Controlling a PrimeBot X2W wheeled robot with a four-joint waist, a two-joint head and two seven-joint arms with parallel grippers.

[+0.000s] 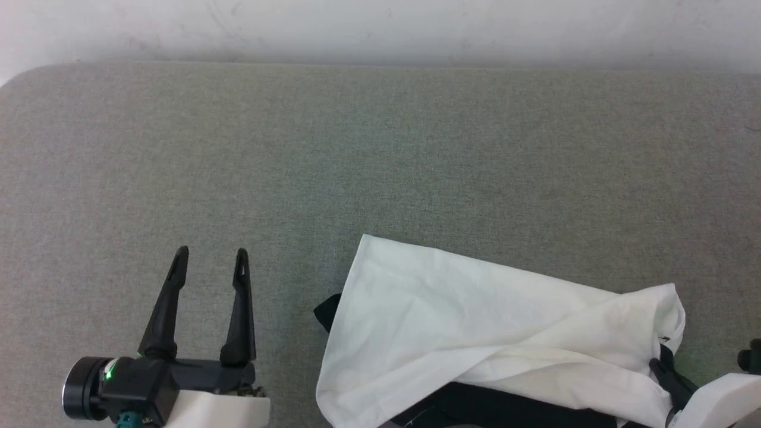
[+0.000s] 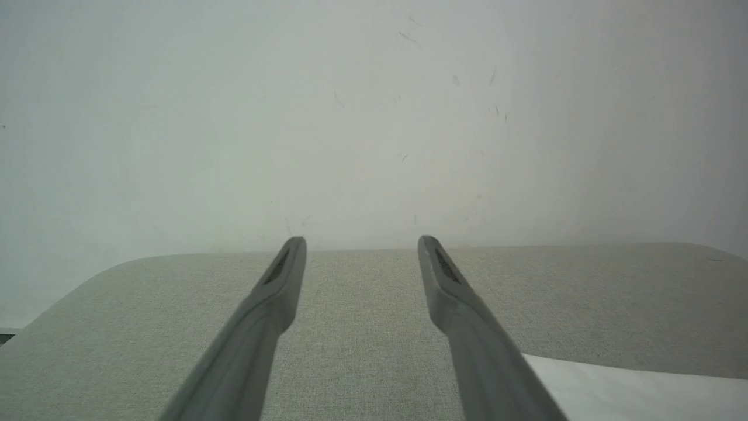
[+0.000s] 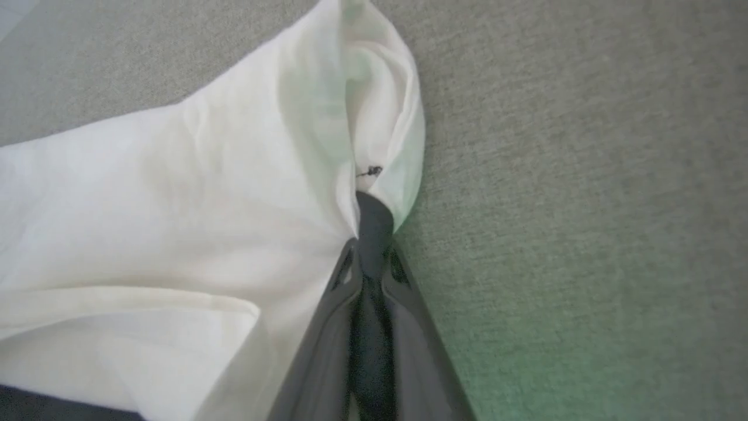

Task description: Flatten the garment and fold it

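The garment (image 1: 475, 321) lies crumpled at the front right of the grey padded table (image 1: 380, 154). Its white body is uppermost, and black fabric peeks out at its left edge and along the bottom. My right gripper (image 1: 663, 362) is at the garment's right end. In the right wrist view, my right gripper (image 3: 371, 248) is shut on a bunched black strip of the garment (image 3: 175, 204). My left gripper (image 1: 209, 252) hovers open over bare table to the left of the cloth and holds nothing. In the left wrist view, my left gripper (image 2: 359, 242) points at the wall, with a corner of the garment (image 2: 631, 392) at the lower right.
A white wall (image 1: 380, 30) runs along the table's far edge. The table's far left corner (image 1: 24, 77) is rounded. Bare grey surface spreads across the back and left of the table.
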